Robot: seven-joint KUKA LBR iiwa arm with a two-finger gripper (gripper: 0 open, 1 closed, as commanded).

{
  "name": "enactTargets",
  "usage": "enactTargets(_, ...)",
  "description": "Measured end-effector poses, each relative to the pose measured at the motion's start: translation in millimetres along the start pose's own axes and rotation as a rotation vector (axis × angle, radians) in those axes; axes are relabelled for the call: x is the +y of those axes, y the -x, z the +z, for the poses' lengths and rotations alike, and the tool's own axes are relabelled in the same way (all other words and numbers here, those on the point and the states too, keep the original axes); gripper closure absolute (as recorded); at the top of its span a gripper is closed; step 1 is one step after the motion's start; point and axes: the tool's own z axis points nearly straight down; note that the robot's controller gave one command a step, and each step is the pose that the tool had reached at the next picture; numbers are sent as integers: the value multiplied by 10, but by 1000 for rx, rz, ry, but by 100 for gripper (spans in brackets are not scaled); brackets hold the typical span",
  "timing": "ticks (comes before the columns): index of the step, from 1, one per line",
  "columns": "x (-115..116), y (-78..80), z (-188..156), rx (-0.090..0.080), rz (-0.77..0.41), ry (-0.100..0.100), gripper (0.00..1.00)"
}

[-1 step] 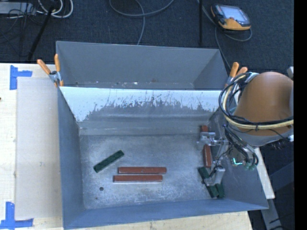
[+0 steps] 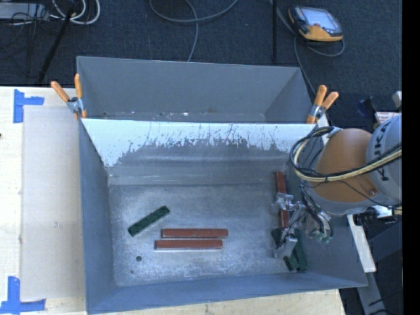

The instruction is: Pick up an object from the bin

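Note:
My gripper (image 2: 287,233) is low in the bin's right end, close to the right wall. Just below it lies a small dark green block (image 2: 296,260) on the floor, touching or nearly touching the gripper. A reddish-brown bar (image 2: 281,184) stands along the right wall right above the gripper, and its lower end is hidden behind the gripper's body.
Two long reddish-brown bars (image 2: 194,233) (image 2: 189,244) lie side by side in the middle of the floor. A dark green bar (image 2: 148,221) lies slanted to their left. The arm with its orange cover and cables hangs over the bin's right rim.

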Motion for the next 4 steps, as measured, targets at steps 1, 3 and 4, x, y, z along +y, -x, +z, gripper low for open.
enactTargets(1, -234, -513, -342, -3, -154, 0, 0)
enactTargets(3, 41, 574, -58, -13, -1311, 17, 0)
enactTargets(4, 89, 571, -56, -8, -1313, 4, 0)
